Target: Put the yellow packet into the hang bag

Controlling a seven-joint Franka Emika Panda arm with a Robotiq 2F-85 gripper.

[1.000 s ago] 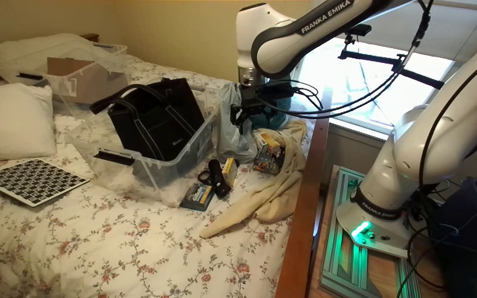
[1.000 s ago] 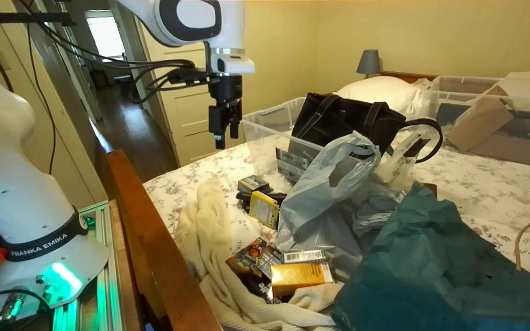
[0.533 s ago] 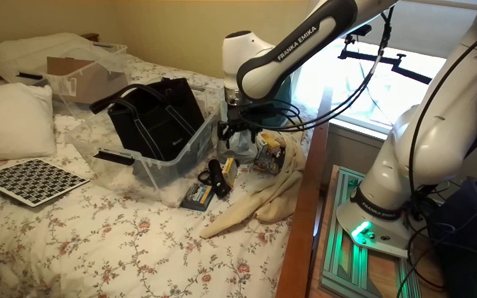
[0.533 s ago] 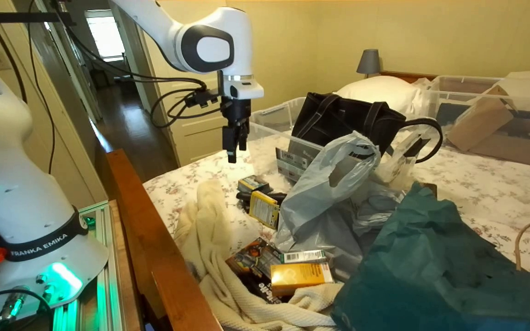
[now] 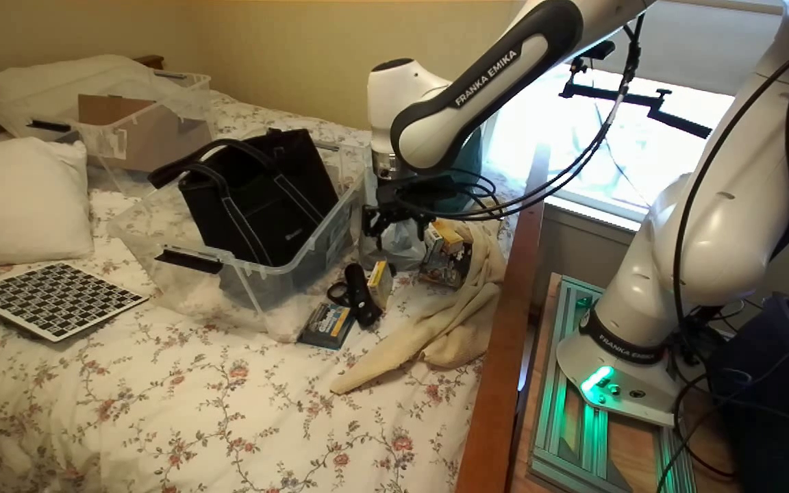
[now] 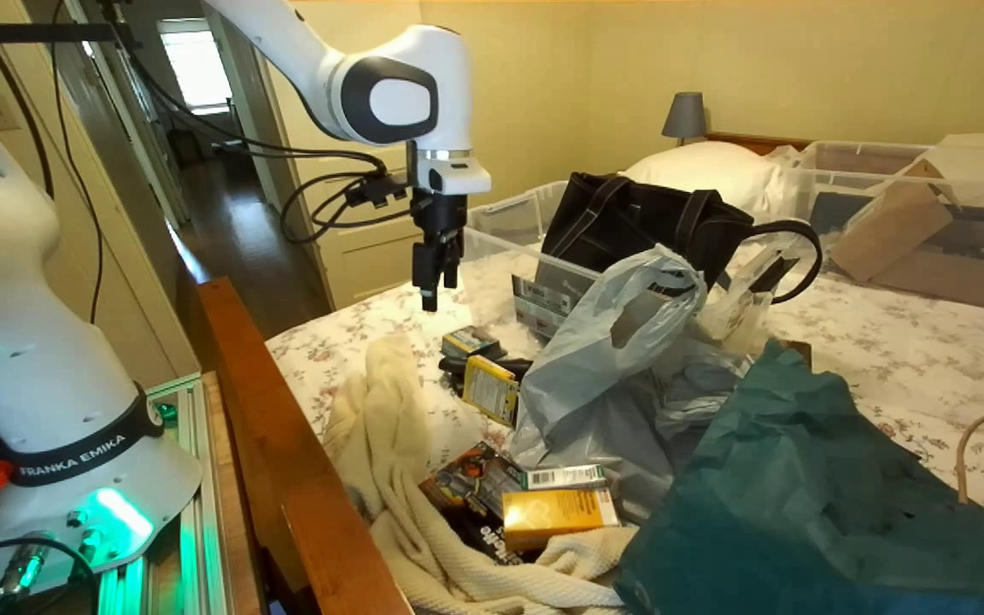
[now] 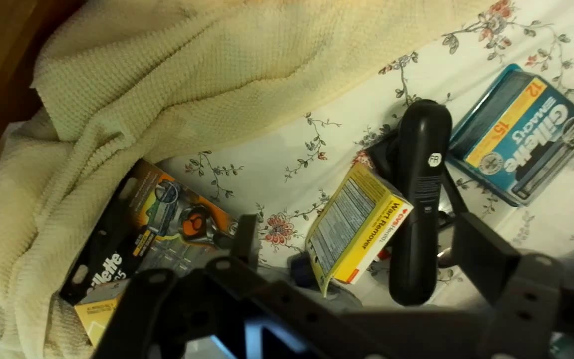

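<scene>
A yellow packet, a small Wart Remover box, leans against a black device on the bed; it shows in the wrist view point(image 7: 344, 224) and both exterior views point(image 5: 380, 285) point(image 6: 490, 390). The hang bag, black with loop handles, sits tilted inside a clear bin in both exterior views point(image 5: 257, 205) point(image 6: 641, 218); it is out of the wrist view. My gripper point(image 5: 396, 231) point(image 6: 440, 295) points down in the air above the yellow packet, apart from it. In the wrist view my gripper point(image 7: 361, 244) is open, its fingers wide apart with the packet and black device seen between them.
The clear bin point(image 5: 268, 301) stands beside the packet. A teal Gillette box point(image 7: 523, 134) and the black device point(image 7: 420, 199) lie close by. A grey plastic bag point(image 6: 603, 401), teal-green bag point(image 6: 799, 512), orange-yellow box point(image 6: 559, 515) and cream blanket point(image 6: 381, 410) lie around. A wooden rail point(image 6: 287, 444) edges the bed.
My gripper has come down toward the yellow packet, moving left in an exterior view and right in an exterior view from another place. It slowed in the last half second. The packet and bag have not moved.
</scene>
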